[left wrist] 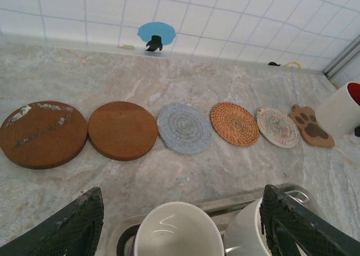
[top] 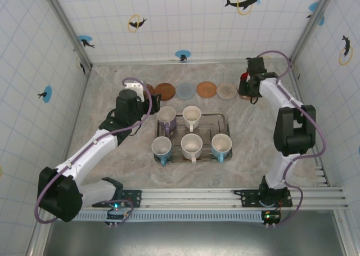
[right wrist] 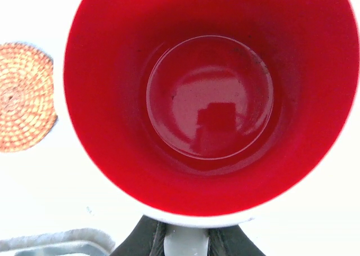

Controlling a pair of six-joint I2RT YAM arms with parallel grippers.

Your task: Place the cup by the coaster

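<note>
red-lined white ceramic cup (right wrist: 208,115) held at far right
handle is pinched by the right gripper (right wrist: 185,240), just beside the brown paw-shaped coaster (left wrist: 310,126); left gripper (left wrist: 180,222) is spread wide, empty, over the steel tray (top: 222,118)

Marble-look table (top: 107,90) here, grey with beige veins. Along the far side run 6 coasters in 1 row, left to right. There's a scuffed wooden coaster (left wrist: 42,133), with a plain wooden coaster (left wrist: 122,130) just beside it. Then come a blue-grey woven coaster (left wrist: 184,128), an orange rattan coaster (left wrist: 234,124) and a pale woven coaster (left wrist: 278,127). A brown paw-shaped coaster (left wrist: 310,126) closes the line. Nearer us, mid-table, 1 metal tray (top: 214,124) sits flat, apart from that row.
</note>
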